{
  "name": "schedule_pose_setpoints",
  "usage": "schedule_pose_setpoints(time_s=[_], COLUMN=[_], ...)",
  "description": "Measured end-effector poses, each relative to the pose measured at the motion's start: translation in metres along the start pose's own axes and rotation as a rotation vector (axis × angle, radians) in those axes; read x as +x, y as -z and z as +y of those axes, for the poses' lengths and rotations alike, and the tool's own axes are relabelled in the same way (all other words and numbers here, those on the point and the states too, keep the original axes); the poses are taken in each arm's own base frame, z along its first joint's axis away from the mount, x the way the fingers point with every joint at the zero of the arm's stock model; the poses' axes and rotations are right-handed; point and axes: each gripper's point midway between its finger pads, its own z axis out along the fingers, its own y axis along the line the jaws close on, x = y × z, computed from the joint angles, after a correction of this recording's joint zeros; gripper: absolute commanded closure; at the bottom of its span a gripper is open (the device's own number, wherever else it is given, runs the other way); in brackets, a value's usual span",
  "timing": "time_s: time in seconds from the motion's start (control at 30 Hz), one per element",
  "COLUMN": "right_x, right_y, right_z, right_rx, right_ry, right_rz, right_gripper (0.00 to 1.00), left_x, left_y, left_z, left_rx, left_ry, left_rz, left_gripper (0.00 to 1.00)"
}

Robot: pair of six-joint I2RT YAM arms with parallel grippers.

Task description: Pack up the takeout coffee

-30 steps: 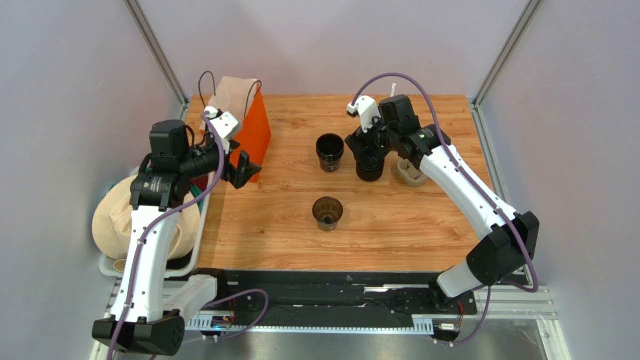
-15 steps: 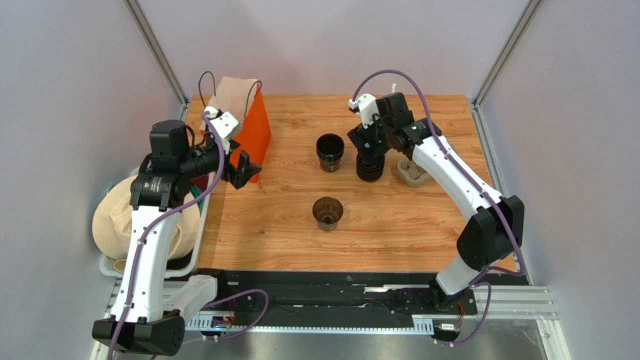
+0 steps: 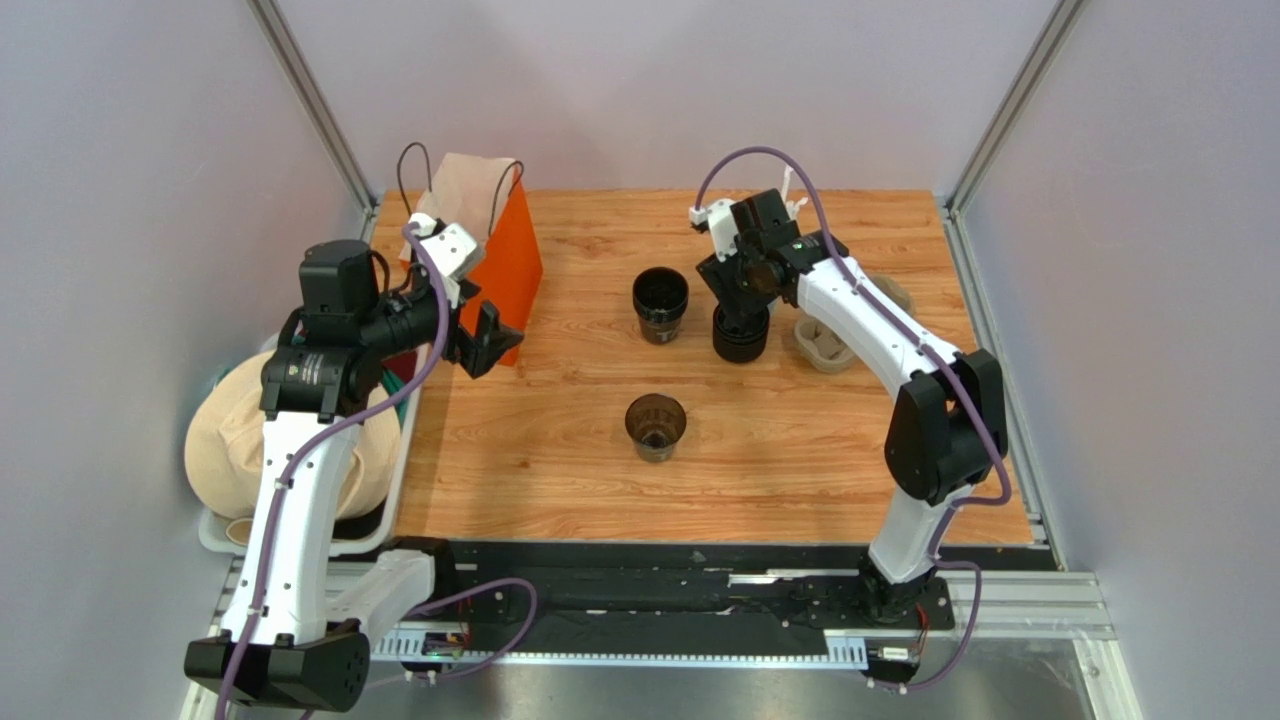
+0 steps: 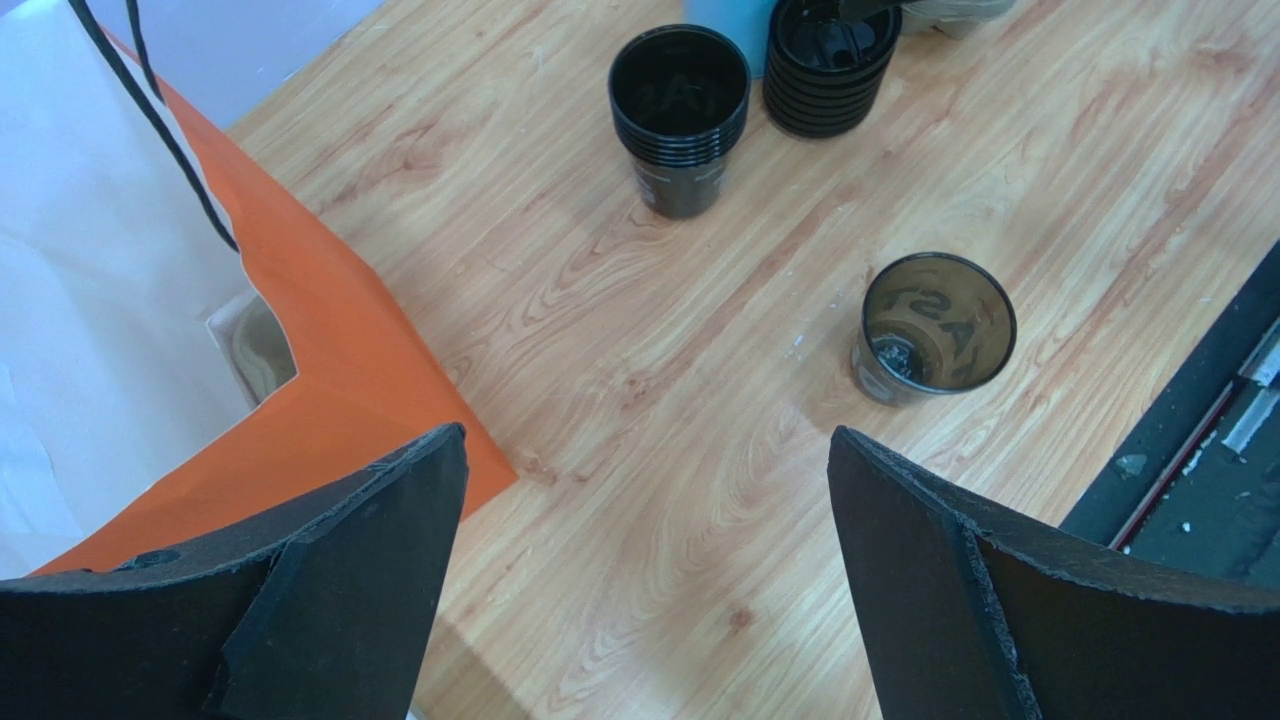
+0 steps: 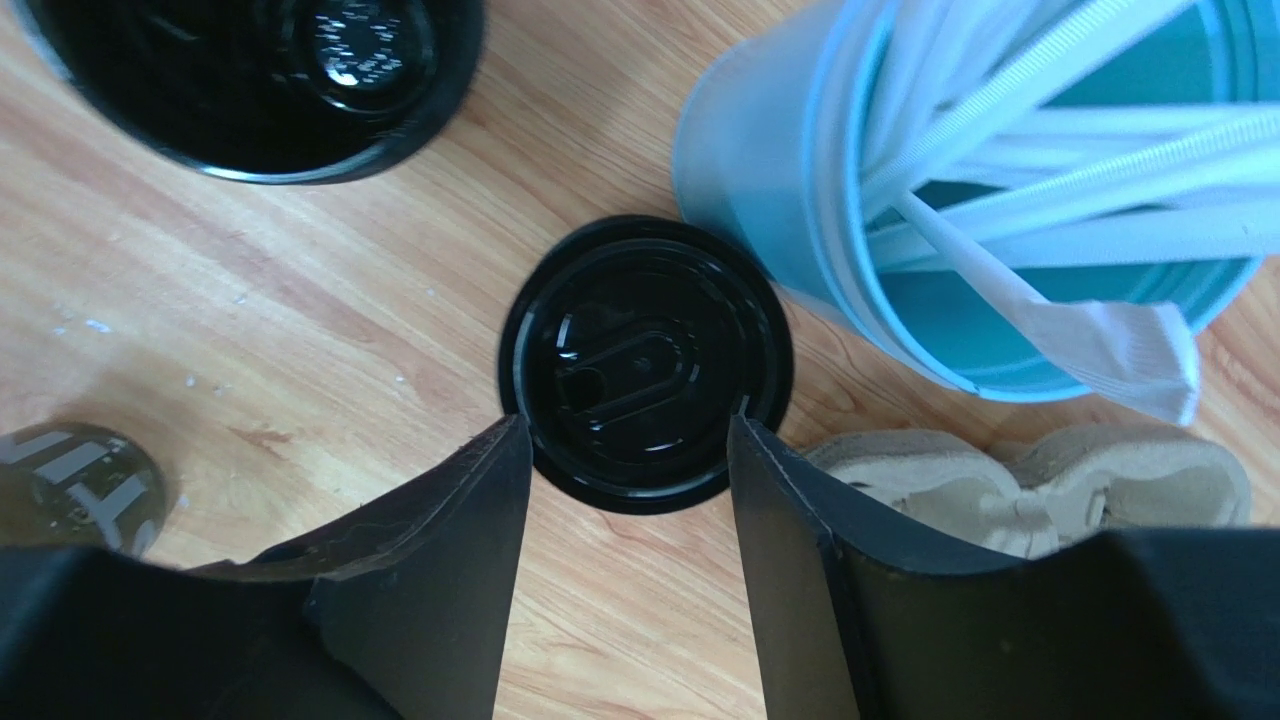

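Well short of the right jaws, on their near side, and out ahead of the left jaws, the coffee cup (image 3: 655, 425) stands upright on the table (image 3: 812, 450), alone and with no lid on it. Capping it is, I judge, the step in hand. The right gripper (image 5: 628, 428) hangs over the stack of lids (image 5: 646, 360), its jaws part-way apart on either side of the top lid; whether they already pinch it I cannot tell. The next move calls for lifting off one lid only and leaving the others standing. The left gripper (image 4: 646, 450) is spread wide with nothing in it, beside the orange bag (image 4: 346, 435). Counted: one lone cup, one stack of cups (image 3: 660, 305) just left of the right jaws, one stack of lids, one blue cup of straws (image 5: 992, 195) and one cardboard tray (image 5: 1037, 480) just beyond and right of them, and one bag.
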Motion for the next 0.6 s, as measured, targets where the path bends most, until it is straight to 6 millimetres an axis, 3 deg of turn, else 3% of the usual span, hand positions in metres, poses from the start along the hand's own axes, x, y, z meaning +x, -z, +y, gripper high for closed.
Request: schedule_pose_setpoints(time_s=[0.33, 0.6], right_x=[0.018, 0.036], right_y=[-0.002, -0.016], right_z=[-0.037, -0.04], right_rx=[0.089, 0.098], right_ry=[-0.142, -0.184], right_rz=[0.039, 0.09], right_gripper=[0.47, 0.5], left_x=[0.0, 0.0], left_y=[0.0, 0.0], left_z=[0.0, 0.0], left_rx=[0.0, 0.0], left_ry=[0.0, 0.0], left_rz=[0.0, 0.0], left_gripper=[0.01, 0.01])
